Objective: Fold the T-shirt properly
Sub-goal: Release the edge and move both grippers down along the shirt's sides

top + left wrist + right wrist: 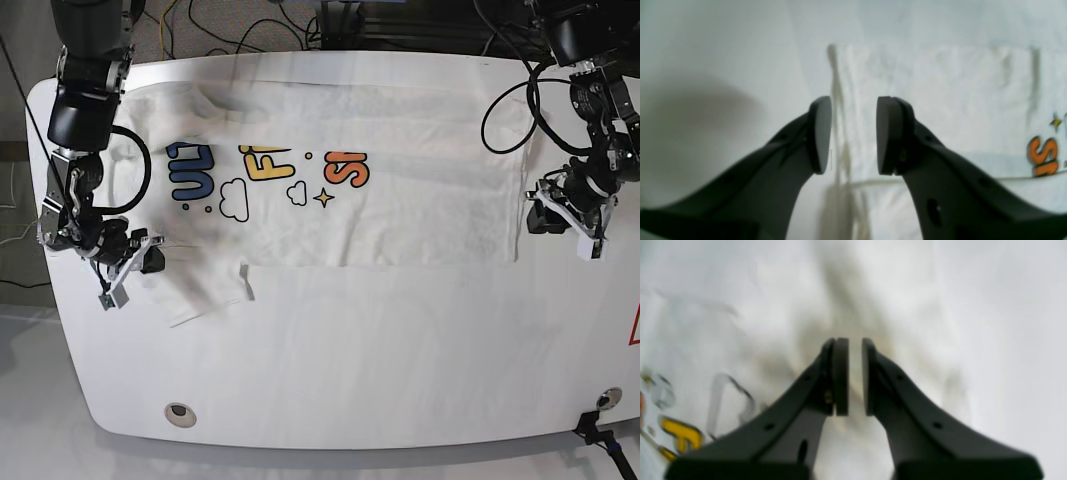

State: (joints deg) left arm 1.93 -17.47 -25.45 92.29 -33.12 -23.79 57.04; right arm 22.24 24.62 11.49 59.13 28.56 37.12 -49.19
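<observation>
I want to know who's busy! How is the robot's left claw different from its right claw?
The left gripper has its pads wide apart; the right gripper has only a thin gap. The left gripper hangs over the T-shirt edge by the bare table; the right gripper hangs over rumpled cloth. Both are black and hold nothing.

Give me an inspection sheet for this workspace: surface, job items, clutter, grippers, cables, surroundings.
Surface: white table, rounded corners, a round fitting near its front edge.
Job's things: T-shirt spread flat, partly folded, print facing up; one sleeve sticks out toward the front.
Clutter: nothing seen.
Grippers: left gripper open over the shirt's edge; right gripper slightly open, holding nothing, over cloth.
Cables: black loops on both arms; loose wires behind the table.
Surroundings: grey floor beyond the table.
</observation>
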